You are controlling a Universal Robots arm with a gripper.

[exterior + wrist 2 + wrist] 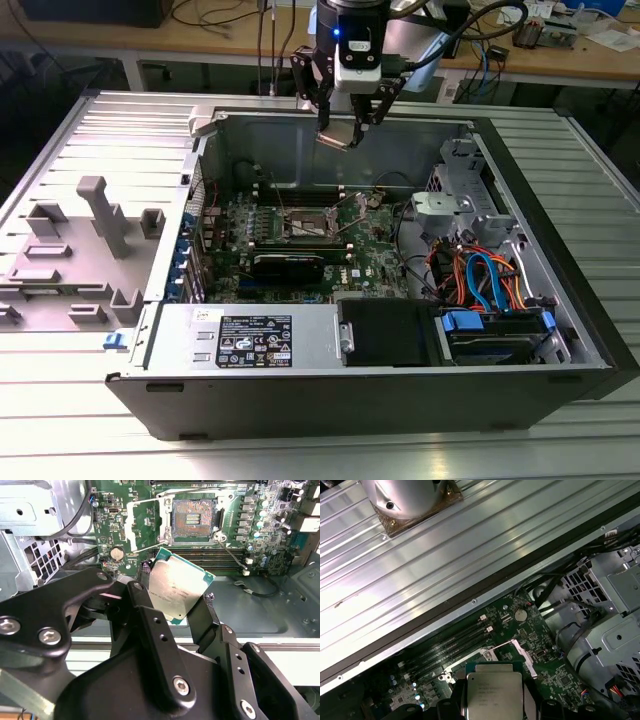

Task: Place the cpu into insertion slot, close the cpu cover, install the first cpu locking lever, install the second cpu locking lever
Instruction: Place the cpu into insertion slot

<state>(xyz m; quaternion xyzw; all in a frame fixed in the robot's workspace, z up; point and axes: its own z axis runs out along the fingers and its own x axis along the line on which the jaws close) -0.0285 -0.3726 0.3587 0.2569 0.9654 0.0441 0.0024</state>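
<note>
Well above the motherboard (300, 225), the hand (343, 130) grips the cpu (177, 592) by its edges, tilted, over the open case (400, 405); beneath it in the second wrist view the socket (192, 520) lies bare; the cover (144, 527) stands swung open beside it.

Silvery-grey square cpu (177, 592), green-edged, clamped tilted in end effector (176, 583), hanging over open case toward 12 o'clock of bare socket (305, 225) in exterior view. Thin metal cpu cover (131, 527) swung open beside socket.
</note>
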